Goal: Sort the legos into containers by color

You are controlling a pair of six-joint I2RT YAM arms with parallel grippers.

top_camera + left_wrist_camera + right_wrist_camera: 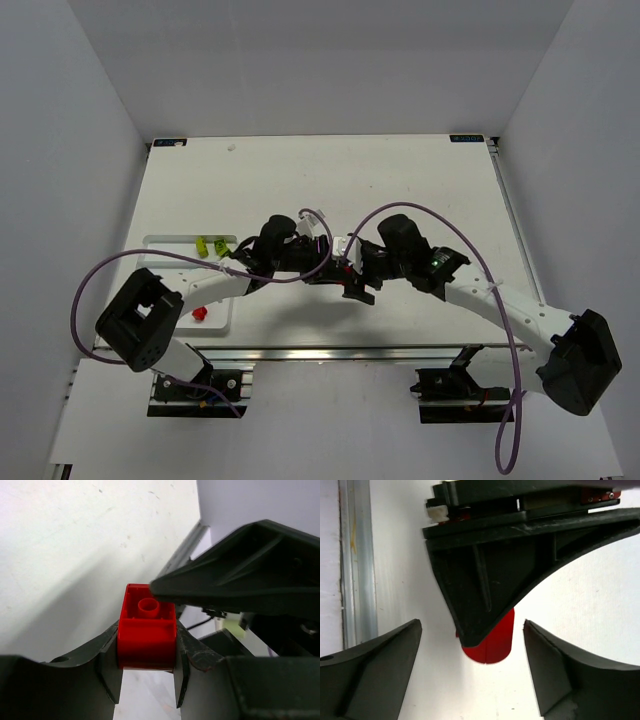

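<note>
Left fingers (107, 667) clamping red lego (146, 640), right fingers (560, 670) spread wide, edge rail (355, 555) near

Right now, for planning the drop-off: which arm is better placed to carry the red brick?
Left: the left gripper clamps the red brick; the right gripper stands open; the tray lies leftward.

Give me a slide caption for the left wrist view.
Left gripper clamps a red brick by its sides while the right gripper's finger overhangs it.
</note>
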